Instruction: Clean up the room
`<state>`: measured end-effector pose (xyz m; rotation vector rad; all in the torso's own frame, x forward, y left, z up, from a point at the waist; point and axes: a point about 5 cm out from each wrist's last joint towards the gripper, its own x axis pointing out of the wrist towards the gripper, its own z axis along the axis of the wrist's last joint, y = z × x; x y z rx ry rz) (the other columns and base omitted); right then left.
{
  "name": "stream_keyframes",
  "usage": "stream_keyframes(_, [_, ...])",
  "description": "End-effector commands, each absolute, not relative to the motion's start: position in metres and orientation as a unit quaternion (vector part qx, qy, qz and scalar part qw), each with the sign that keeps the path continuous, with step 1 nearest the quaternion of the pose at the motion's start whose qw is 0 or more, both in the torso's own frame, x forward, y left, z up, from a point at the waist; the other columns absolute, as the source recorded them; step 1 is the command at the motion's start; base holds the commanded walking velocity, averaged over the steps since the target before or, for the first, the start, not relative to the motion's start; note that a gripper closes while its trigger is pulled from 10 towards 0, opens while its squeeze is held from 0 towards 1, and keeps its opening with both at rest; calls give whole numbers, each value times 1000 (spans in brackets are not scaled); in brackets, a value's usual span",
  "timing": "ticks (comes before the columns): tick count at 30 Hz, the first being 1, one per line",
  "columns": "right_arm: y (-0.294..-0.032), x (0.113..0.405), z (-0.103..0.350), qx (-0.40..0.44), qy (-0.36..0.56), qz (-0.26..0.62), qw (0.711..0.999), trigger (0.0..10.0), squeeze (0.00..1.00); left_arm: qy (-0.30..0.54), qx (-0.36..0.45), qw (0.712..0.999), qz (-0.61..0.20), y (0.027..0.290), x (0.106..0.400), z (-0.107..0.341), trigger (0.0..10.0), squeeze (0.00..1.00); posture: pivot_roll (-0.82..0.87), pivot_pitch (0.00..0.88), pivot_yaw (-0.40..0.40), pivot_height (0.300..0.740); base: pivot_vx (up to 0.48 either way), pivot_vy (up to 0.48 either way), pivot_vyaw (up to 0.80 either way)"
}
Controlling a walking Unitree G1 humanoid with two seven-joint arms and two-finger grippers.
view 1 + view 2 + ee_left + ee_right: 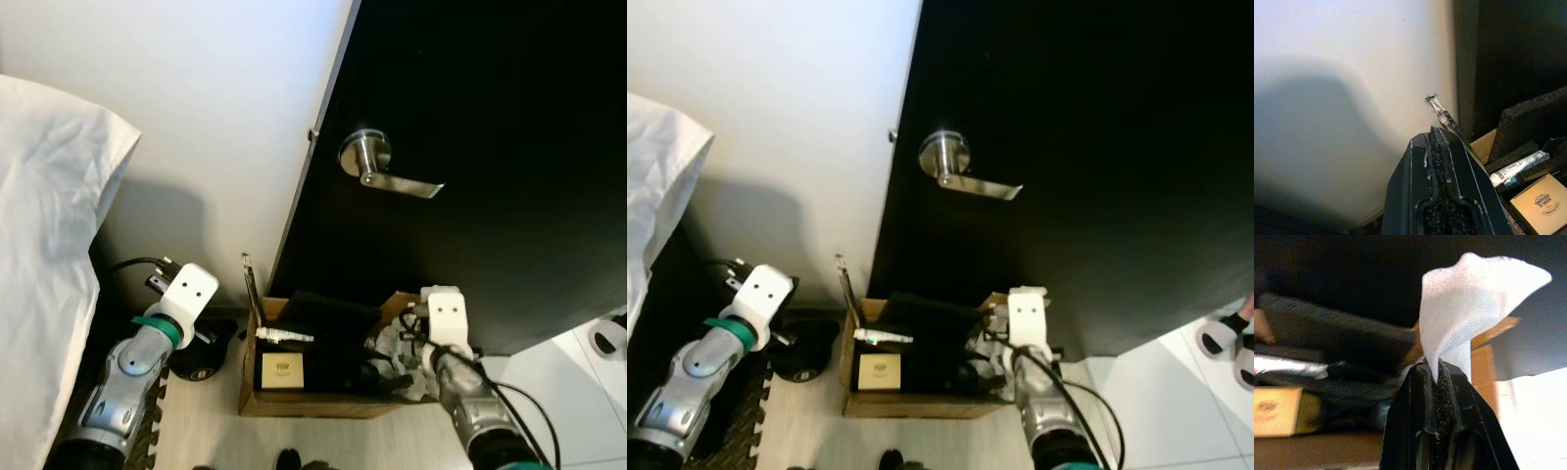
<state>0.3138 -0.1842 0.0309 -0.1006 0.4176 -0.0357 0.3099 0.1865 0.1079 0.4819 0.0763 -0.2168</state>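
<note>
Your right gripper [1439, 374] is clenching a white tissue [1469, 298] at lower right, just right of the cardboard box [294, 397]; your left gripper [1437, 147] is closing on nothing.

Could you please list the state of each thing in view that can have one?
door: open, lever handle level.
cardboard box: open, flaps up, holding items.
right gripper: shut on white tissue.
left gripper: shut, holding nothing.
</note>
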Motion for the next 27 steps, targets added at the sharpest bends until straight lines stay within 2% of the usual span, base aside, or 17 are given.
stream_keyframes(1, [-182,305,19,-53,236,14,970,10000,0,53,242,962,-114,183,308,100,10000,0,116,163,-173,740,0,0,0])
stream_keyframes(7, [-174,299,8,-71,260,44,962,10000,0,54,244,962,-109,182,307,97,10000,0,105,173,-192,740,0,0,0])
stream_keyframes(15, [-179,295,4,-72,269,31,960,10000,0,59,236,963,-117,174,302,93,10000,0,94,183,-189,740,0,0,0])
stream_keyframes(16, [-183,295,4,-69,267,20,961,10000,600,61,235,963,-121,172,301,91,10000,0,91,184,-185,740,0,0,0])
stream_keyframes(17, [-183,295,4,-69,267,20,961,10000,600,61,235,963,-121,172,301,91,10000,0,91,184,-185,740,0,0,0])
stream_keyframes(18, [-190,295,5,-62,261,-4,963,10000,1000,61,234,962,-123,171,300,91,10000,0,93,180,-182,740,0,0,0])
stream_keyframes(23, [-197,296,8,-58,253,-25,965,10000,1000,60,235,962,-124,170,301,92,10000,0,93,180,-182,740,0,0,0])
stream_keyframes(27, [-215,302,19,-54,226,-76,970,10000,1000,58,237,962,-124,170,303,93,10000,0,100,171,-169,740,0,0,0])
